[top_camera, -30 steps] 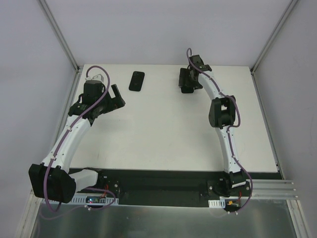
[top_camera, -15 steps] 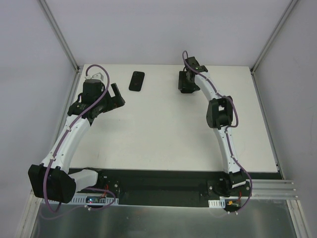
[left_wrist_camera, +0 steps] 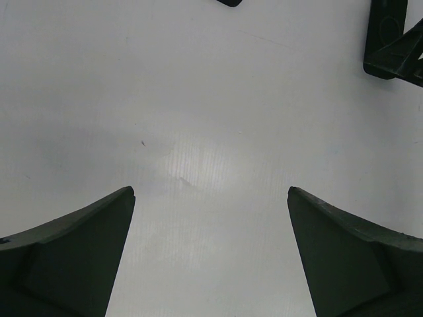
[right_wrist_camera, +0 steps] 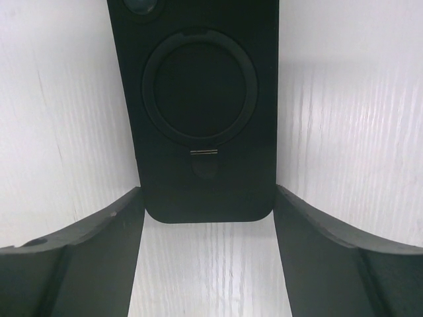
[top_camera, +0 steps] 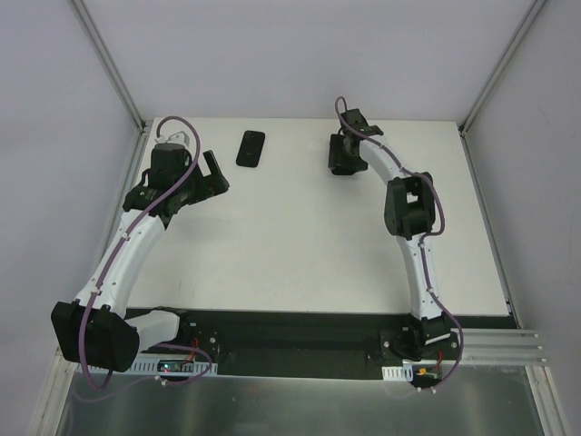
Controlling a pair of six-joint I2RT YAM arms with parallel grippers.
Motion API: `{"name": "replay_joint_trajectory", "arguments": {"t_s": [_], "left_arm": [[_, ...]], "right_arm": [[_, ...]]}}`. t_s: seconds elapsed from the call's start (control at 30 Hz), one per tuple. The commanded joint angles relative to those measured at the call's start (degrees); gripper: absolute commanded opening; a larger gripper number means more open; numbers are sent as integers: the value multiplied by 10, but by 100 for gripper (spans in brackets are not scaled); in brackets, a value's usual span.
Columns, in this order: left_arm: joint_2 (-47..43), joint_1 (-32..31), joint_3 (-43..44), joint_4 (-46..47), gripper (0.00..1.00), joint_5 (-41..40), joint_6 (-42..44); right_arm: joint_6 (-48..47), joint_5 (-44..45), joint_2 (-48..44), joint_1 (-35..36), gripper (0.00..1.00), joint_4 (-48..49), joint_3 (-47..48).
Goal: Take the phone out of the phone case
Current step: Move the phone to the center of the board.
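Apparently the grasp step: right pincer straddles the case

Nearest, on the left, the left pincer (left_wrist_camera: 210, 193) hangs released above the table (top_camera: 300, 236). Farther off, right of centre, the right pincer (right_wrist_camera: 208, 193) flanks the phone case (right_wrist_camera: 198, 158), fingers at its long edges (whether they grip yet, I cannot tell). Next comes a firm hold, so the phone can be worked out. The case lies back-up: matt black, round ring (right_wrist_camera: 147, 82), camera hole (right_wrist_camera: 140, 5).
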Motion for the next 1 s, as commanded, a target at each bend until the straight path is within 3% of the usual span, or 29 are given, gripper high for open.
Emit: {"name": "replay_joint_trajectory", "arguments": {"t_s": [0.0,0.1,0.3,0.6,0.63,0.7,0.73,0.83,0.97], "left_arm": [[0,-5,27,-4,99,19,15],[11,-5,37,-20,99,43,20],[13,-14,36,-36,99,51,28],[13,-27,10,-46,99,47,28],[10,-27,8,-46,99,44,28],[8,-27,4,-46,99,38,32],[6,-27,3,-47,99,35,32],[7,-27,2,-47,99,42,34],[10,-27,4,-47,99,49,32]], "right_arm": [[27,-50,-87,4,33,-22,-110],[38,-93,-146,7,29,8,-225],[66,-76,-295,43,20,91,-482],[127,8,-450,144,20,132,-690],[132,21,-460,162,22,129,-699],[144,38,-468,173,45,126,-714],[147,59,-474,180,70,124,-716],[143,92,-465,190,99,114,-700],[125,108,-434,192,96,105,-666]]}}
